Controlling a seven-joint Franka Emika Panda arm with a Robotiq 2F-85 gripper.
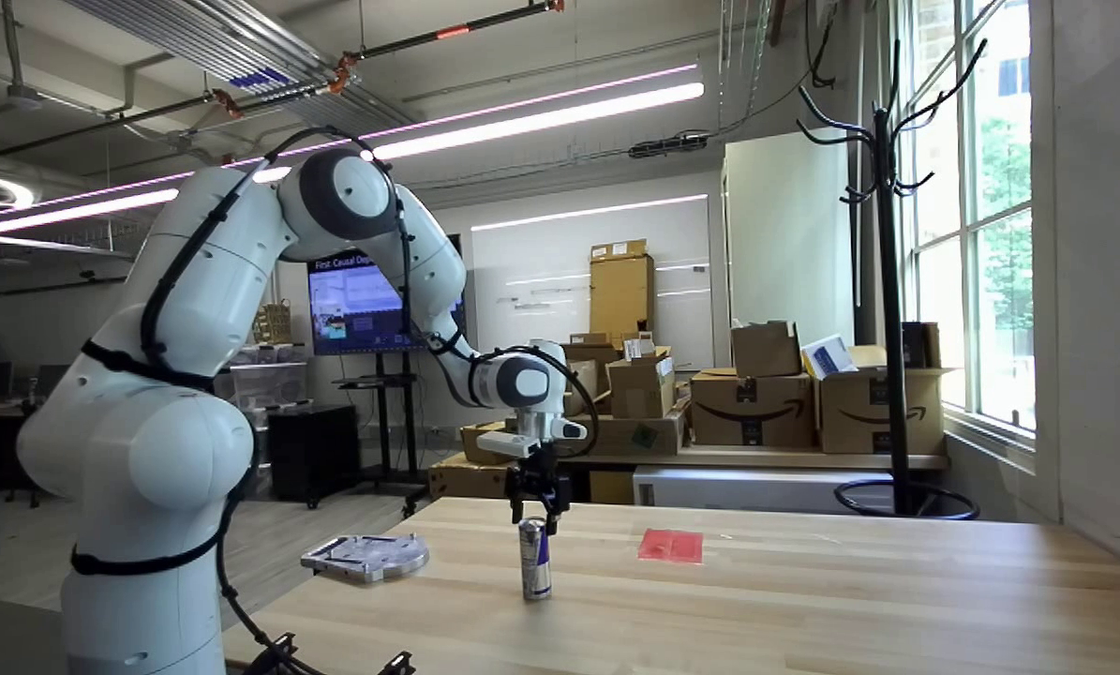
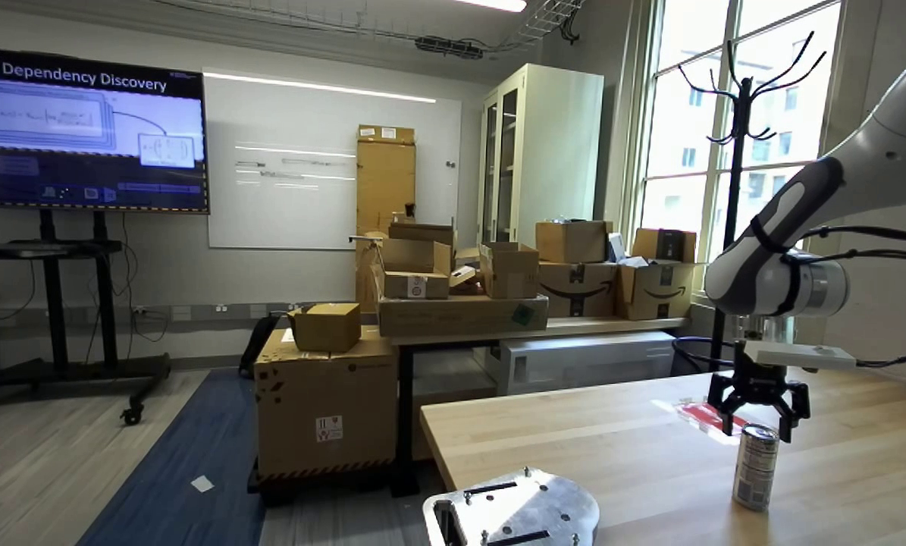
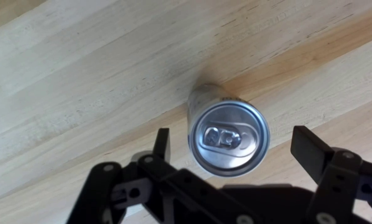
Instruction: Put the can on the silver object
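The job now looks like getting hold of the drink can (image 2: 754, 472), which stands on the worktop (image 1: 756, 609), well apart from the silver metal plate (image 1: 368, 555). Next, the pincer (image 2: 757, 434) should likely go down a bit and squeeze. It holds nothing: its fingers (image 3: 310, 152) are spread wide, with gaps both sides of the drink can.
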